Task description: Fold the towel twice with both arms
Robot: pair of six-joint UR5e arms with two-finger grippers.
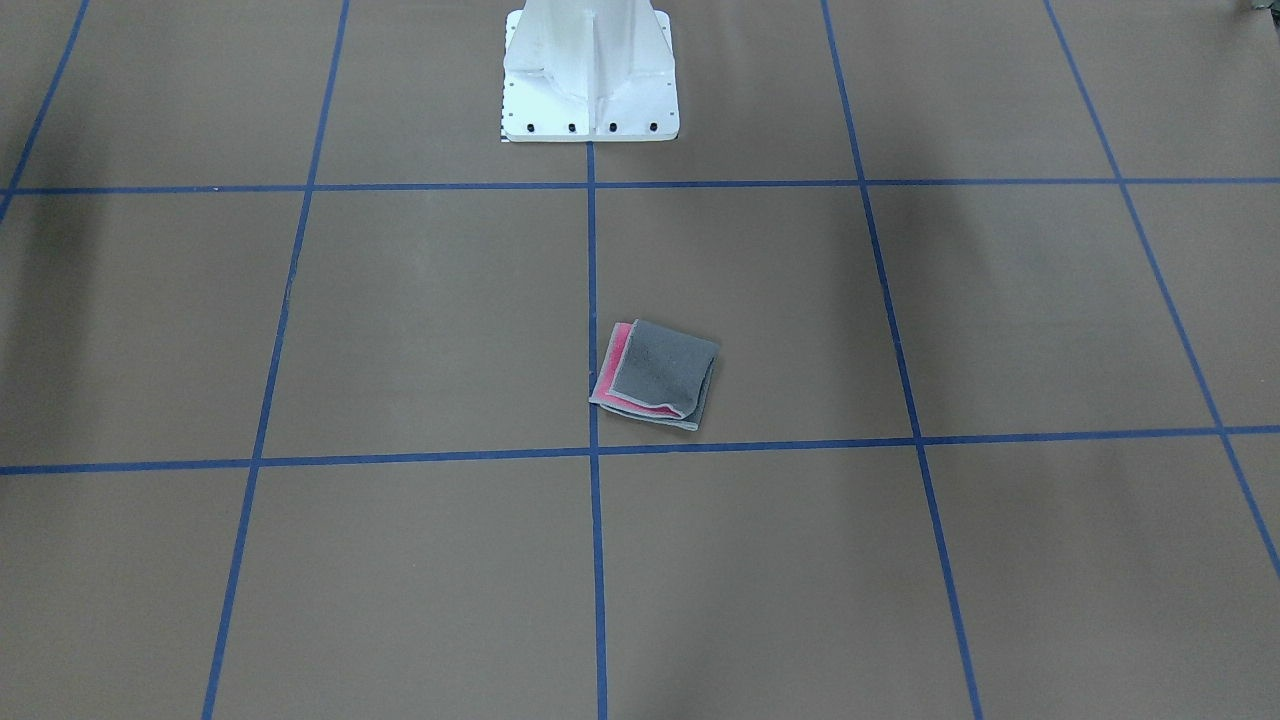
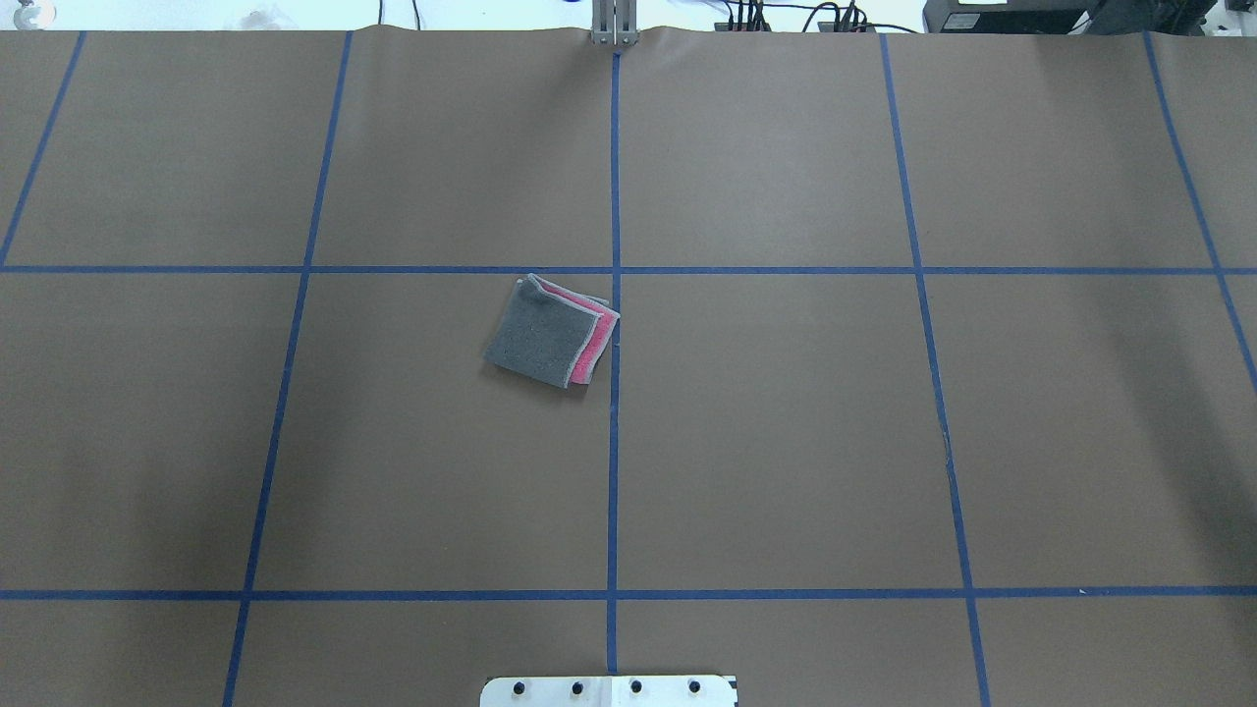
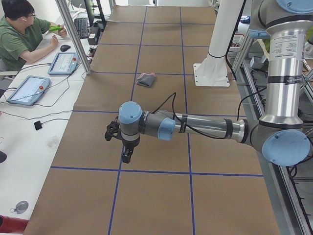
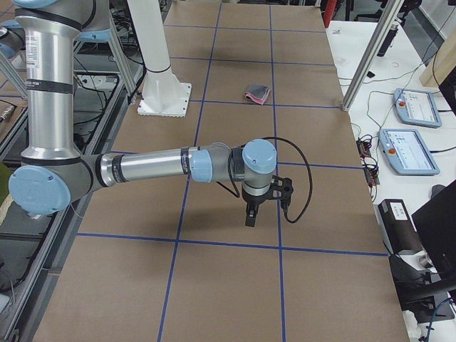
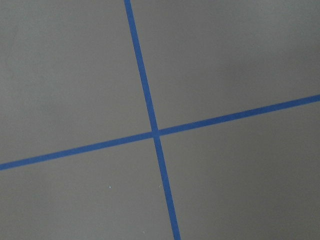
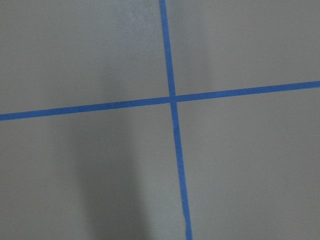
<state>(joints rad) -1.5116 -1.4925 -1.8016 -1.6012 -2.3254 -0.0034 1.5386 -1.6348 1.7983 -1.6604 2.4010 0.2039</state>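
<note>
Grey side up, the towel [image 2: 542, 334] lies folded, seemingly in quarters, beside the centre tape line [image 2: 612, 471] on the table [image 2: 786, 442]. Left gripper [image 3: 126, 155] and right gripper [image 4: 251, 219] hover well apart from it; I cannot tell how their fingers stand.

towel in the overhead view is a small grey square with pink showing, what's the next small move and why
Probably no further fold: just leave it and end. The towel lies as a compact layered square, grey up, pink edges along one side, which reads as folded twice. The left gripper and right gripper hang over the table far from it.
</note>
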